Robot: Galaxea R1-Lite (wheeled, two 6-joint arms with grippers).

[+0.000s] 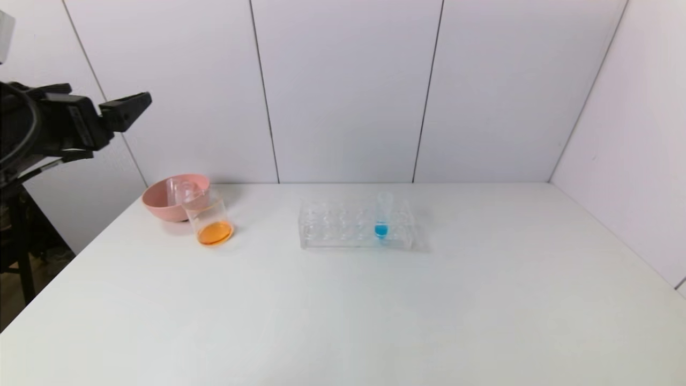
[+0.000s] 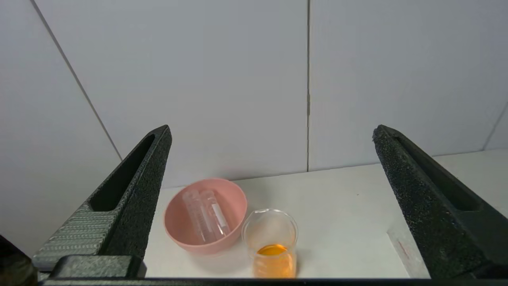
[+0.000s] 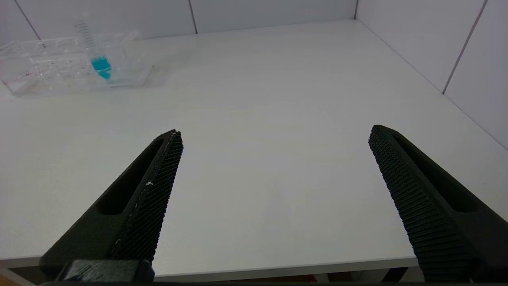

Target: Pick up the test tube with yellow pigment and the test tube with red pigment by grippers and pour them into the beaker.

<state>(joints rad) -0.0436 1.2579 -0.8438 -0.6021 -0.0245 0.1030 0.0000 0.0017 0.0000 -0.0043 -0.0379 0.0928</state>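
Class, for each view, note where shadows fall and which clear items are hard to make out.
Head view: the beaker and pink bowl cast soft shadows; the clear rack nearly vanishes. Left wrist view: two tubes look faint. Right wrist view: shadow beside the rack.

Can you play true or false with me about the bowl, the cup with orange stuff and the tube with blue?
1. The beaker holds orange liquid. True.
2. Two clear tubes lie in the pink bowl. True.
3. The blue-tipped tube lies flat on the table. False: it stands upright in the clear rack.
4. The left gripper squeezes a tube. False: its jaws are wide apart, holding nothing, raised over the table's left edge.
5. The right gripper is open and empty. True.
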